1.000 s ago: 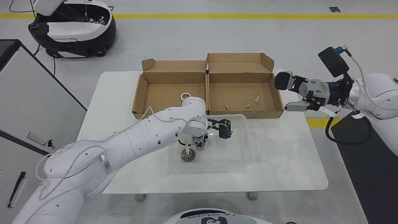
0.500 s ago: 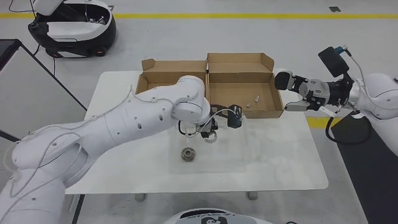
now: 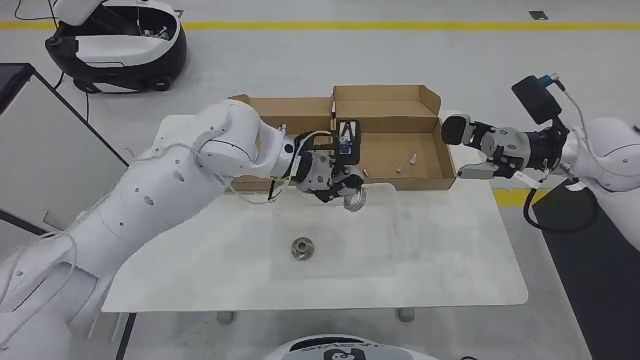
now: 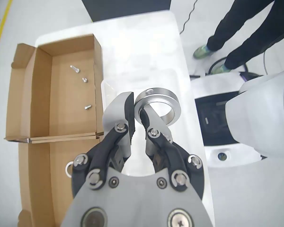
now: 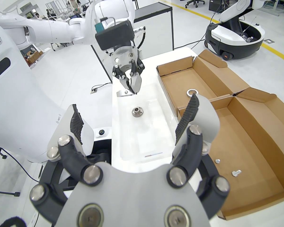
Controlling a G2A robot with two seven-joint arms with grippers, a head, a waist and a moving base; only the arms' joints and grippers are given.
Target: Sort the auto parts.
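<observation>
From where I stand, the left claw [image 3: 345, 192] is clamped on a metal ring [image 4: 157, 105], one finger inside the hoop and one outside, pinching its wall. It holds the ring up off the counter [image 3: 200, 260], just in front of the spot where two open cardboard boxes meet along the counter's far edge. The left box [image 3: 262, 106] has a second ring [image 5: 192, 92] lying on its floor. The right box [image 3: 385, 105] holds a few small bolts [image 4: 75, 69], scattered apart from one another. A clear tray [image 3: 420, 250] sits on the middle of the counter, close to the near walls of the boxes. A flanged hub [image 3: 303, 248] rests flat at the tray's left end, well apart from the lifted ring. The right claw [image 3: 462, 150] hangs at the counter's right edge, just beside the right box's end wall, its fingers spread wide with nothing between them.
</observation>
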